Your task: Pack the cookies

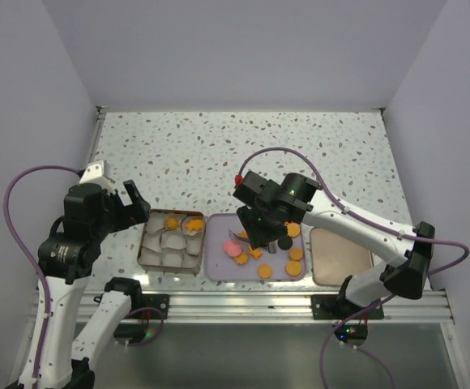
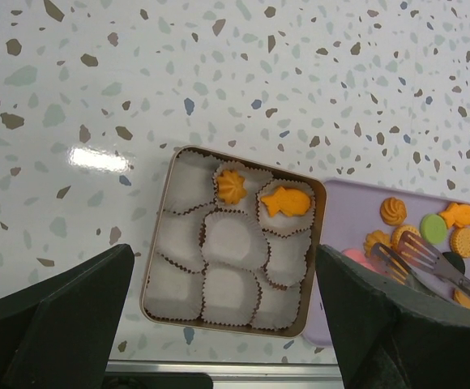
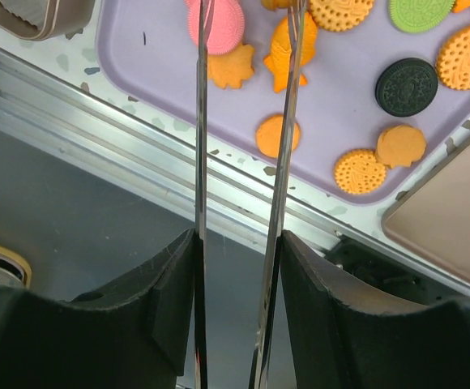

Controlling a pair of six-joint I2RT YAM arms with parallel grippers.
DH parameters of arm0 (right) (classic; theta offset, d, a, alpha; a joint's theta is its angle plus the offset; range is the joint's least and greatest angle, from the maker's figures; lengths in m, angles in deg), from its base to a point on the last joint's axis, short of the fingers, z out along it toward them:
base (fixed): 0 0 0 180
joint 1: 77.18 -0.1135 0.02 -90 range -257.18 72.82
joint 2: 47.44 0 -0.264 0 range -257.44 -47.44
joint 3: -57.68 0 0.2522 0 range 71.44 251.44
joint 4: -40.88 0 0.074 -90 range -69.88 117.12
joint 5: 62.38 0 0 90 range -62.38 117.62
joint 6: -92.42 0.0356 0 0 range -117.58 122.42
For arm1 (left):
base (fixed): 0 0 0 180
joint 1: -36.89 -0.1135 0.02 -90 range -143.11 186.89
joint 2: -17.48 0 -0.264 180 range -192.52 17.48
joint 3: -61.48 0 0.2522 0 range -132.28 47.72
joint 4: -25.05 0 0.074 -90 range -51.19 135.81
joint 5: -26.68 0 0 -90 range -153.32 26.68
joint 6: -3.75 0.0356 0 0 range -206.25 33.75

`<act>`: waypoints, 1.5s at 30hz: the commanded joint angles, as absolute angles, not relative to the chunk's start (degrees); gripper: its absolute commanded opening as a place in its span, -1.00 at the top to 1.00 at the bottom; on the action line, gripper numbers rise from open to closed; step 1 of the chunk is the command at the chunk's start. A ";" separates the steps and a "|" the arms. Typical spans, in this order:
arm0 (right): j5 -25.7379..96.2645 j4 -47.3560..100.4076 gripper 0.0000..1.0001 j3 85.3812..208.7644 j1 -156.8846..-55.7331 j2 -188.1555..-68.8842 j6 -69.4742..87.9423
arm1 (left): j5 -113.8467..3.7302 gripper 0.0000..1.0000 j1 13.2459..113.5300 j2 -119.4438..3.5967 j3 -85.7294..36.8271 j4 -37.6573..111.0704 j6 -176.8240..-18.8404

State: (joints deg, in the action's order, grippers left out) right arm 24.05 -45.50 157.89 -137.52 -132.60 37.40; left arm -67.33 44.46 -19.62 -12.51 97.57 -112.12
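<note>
Several cookies (image 1: 259,255) lie on a purple tray (image 1: 219,271): a pink one (image 3: 228,23), an orange fish (image 3: 277,57), a leaf (image 3: 232,68), a green disc (image 3: 420,12), a black disc (image 3: 406,86) and orange rounds (image 3: 359,171). My right gripper (image 3: 237,239) is shut on metal tongs (image 3: 201,121). The tong blades reach over the pink cookie and the fish, and their tips run off the top of the right wrist view. A shell cookie (image 2: 231,185) and a fish cookie (image 2: 287,203) sit in the box (image 2: 174,162). My left gripper (image 2: 224,251) hangs open above the box, holding nothing.
The box is a tan tin with white paper cups (image 2: 233,243), left of the tray. A beige lid (image 1: 340,258) lies right of the tray. An aluminium rail (image 3: 138,162) runs along the table's near edge. White walls enclose the speckled tabletop (image 1: 243,154).
</note>
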 commanded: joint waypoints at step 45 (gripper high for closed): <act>28.77 -43.28 0.21 157.48 -139.76 -137.18 36.52 | -66.22 -1.00 44.80 -21.54 -9.85 91.72 -110.86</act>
